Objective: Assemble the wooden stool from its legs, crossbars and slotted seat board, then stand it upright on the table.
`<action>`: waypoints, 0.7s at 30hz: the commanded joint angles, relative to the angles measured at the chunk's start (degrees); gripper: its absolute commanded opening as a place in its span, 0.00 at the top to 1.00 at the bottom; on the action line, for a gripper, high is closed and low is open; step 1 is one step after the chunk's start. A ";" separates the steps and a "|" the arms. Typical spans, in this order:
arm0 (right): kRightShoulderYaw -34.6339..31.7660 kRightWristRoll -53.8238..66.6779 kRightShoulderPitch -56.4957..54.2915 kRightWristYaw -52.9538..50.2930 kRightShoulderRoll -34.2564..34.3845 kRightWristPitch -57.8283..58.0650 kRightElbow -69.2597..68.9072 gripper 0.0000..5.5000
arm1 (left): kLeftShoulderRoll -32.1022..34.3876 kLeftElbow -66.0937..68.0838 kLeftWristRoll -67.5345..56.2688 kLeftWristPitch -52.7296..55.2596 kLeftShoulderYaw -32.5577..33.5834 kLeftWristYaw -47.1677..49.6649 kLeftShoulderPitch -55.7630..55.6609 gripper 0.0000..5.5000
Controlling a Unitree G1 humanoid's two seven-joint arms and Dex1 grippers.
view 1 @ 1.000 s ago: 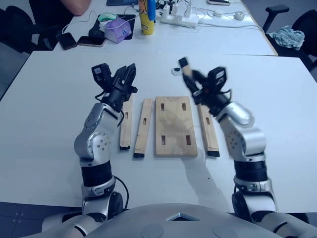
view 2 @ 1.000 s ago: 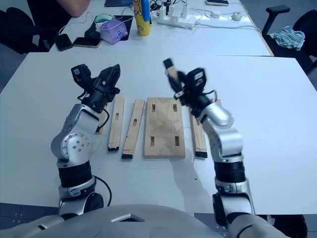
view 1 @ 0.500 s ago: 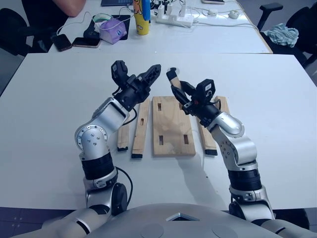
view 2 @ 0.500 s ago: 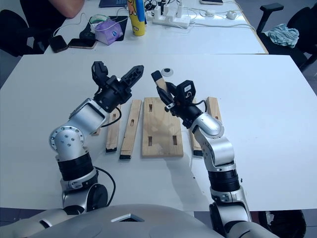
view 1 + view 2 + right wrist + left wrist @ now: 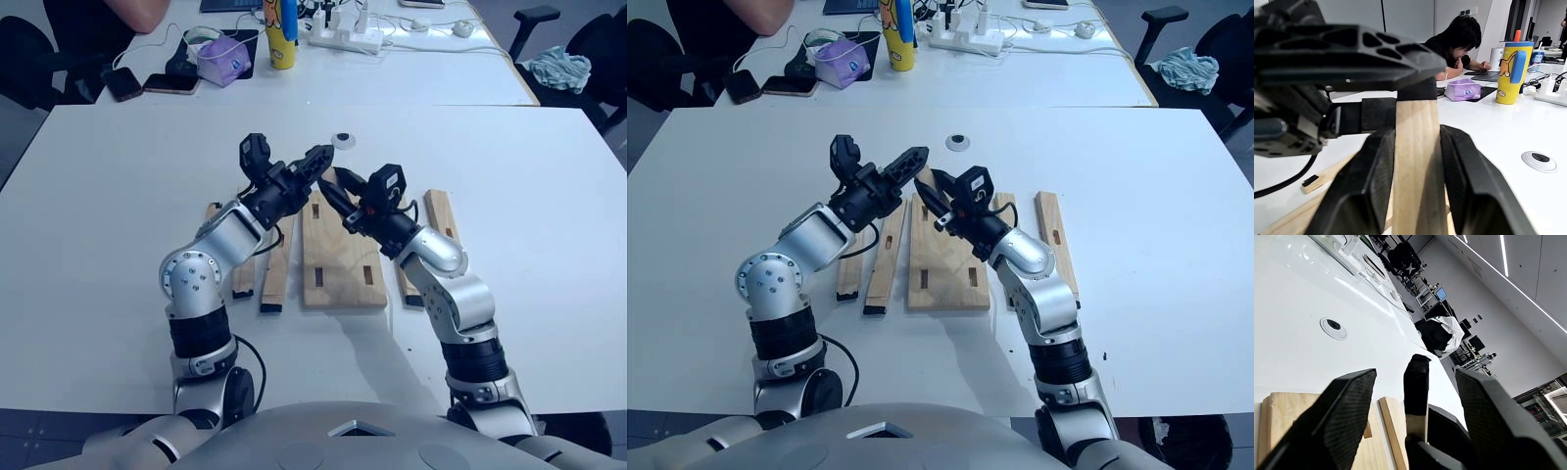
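Observation:
My right gripper [image 5: 335,190] is shut on a wooden leg [image 5: 1418,166] with a black end cap, held above the slotted seat board [image 5: 338,266] that lies flat on the white table. My left gripper [image 5: 306,166] is open, one finger [image 5: 1347,416] on each side of the leg's black tip [image 5: 1417,382], with gaps showing on both sides. Three slotted wooden bars [image 5: 277,266] lie left of the board, partly under my left arm. Two more bars [image 5: 443,215] lie right of it.
A round cable grommet [image 5: 343,139] sits in the table just beyond the grippers. The far table carries a yellow cup [image 5: 282,34], a power strip [image 5: 343,34], a purple box [image 5: 227,59] and phones [image 5: 147,83]. Bare table [image 5: 549,225] spreads to both sides.
Both arms have swung inward to the middle over the seat board. The right gripper brought the leg down and left; the left gripper's open fingers now straddle its black tip.

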 commanded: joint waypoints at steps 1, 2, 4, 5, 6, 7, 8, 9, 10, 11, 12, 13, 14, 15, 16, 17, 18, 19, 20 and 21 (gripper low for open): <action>0.28 -0.19 0.27 0.51 -0.38 -0.53 -0.77 0.76 | 0.08 0.33 0.00 -0.60 0.12 1.05 0.44 0.50; 0.27 -0.15 0.28 0.55 -0.39 -0.53 -0.81 0.76 | 0.05 0.41 0.06 -0.75 0.21 1.16 0.53 0.52; 0.19 0.01 0.29 0.64 -0.38 -0.52 -0.86 0.76 | -0.05 0.38 -0.16 -0.77 0.06 1.13 0.78 0.58; 0.14 0.07 0.24 0.67 -0.36 -0.50 -0.87 0.76 | -0.16 0.33 -0.30 -0.73 -0.17 1.13 0.93 0.60; 0.08 0.14 0.19 0.70 -0.35 -0.46 -0.89 0.76 | -0.26 0.28 -0.37 -0.70 -0.40 1.12 1.03 0.64; 0.04 0.16 0.21 0.73 -0.35 -0.46 -0.92 0.76 | -0.36 0.29 -0.37 -0.71 -0.57 1.13 1.09 0.67; -0.01 0.21 0.23 0.75 -0.33 -0.43 -0.93 0.76 | -0.40 0.31 -0.33 -0.70 -0.72 1.11 1.12 0.68; -0.05 0.25 0.25 0.76 -0.30 -0.43 -0.94 0.76 | -0.43 0.34 -0.31 -0.69 -0.80 1.12 1.14 0.71; -0.06 0.30 0.26 0.77 -0.26 -0.37 -0.98 0.76 | -0.45 0.35 -0.33 -0.63 -0.88 1.15 1.19 0.73; -0.04 0.32 0.24 0.77 -0.22 -0.33 -0.99 0.76 | -0.43 0.37 -0.34 -0.56 -0.99 1.17 1.25 0.76; 0.00 0.33 0.21 0.77 -0.19 -0.29 -0.97 0.76 | -0.46 0.40 -0.44 -0.51 -1.03 1.21 1.30 0.79; 0.05 0.31 0.17 0.76 -0.16 -0.24 -0.97 0.76 | -0.44 0.39 -0.45 -0.46 -1.14 1.21 1.33 0.82; 0.12 0.09 0.10 0.62 -0.19 -0.19 -0.91 0.76 | -0.44 0.42 -0.46 -0.47 -1.19 1.19 1.33 0.83; 0.20 -0.01 0.01 0.56 -0.23 -0.02 -0.88 0.76 | -0.38 0.41 -0.40 -0.54 -1.23 1.19 1.31 0.86; 0.20 -0.04 -0.03 0.48 -0.22 0.14 -0.85 0.76 | -0.31 0.39 -0.25 -0.66 -1.27 1.21 1.31 0.89; 0.17 -0.08 0.00 0.40 -0.24 0.24 -0.79 0.76 | -0.30 0.44 -0.14 -0.93 -1.22 1.24 1.34 0.90; 0.13 -0.04 0.01 0.38 -0.24 0.35 -0.72 0.76 | -0.21 0.48 0.07 -1.20 -1.20 1.21 1.35 0.90; 0.04 0.06 0.02 0.39 -0.23 0.40 -0.62 0.76 | -0.05 0.55 0.54 -1.63 -1.13 1.24 1.49 0.90; -0.03 0.23 0.06 0.51 -0.24 0.42 -0.55 0.76 | 0.08 0.70 0.85 -1.97 -0.98 1.25 1.64 0.91; -0.11 0.26 0.03 0.55 -0.27 0.34 -0.48 0.76 | 0.28 0.81 1.11 -2.17 -0.94 1.16 1.74 0.91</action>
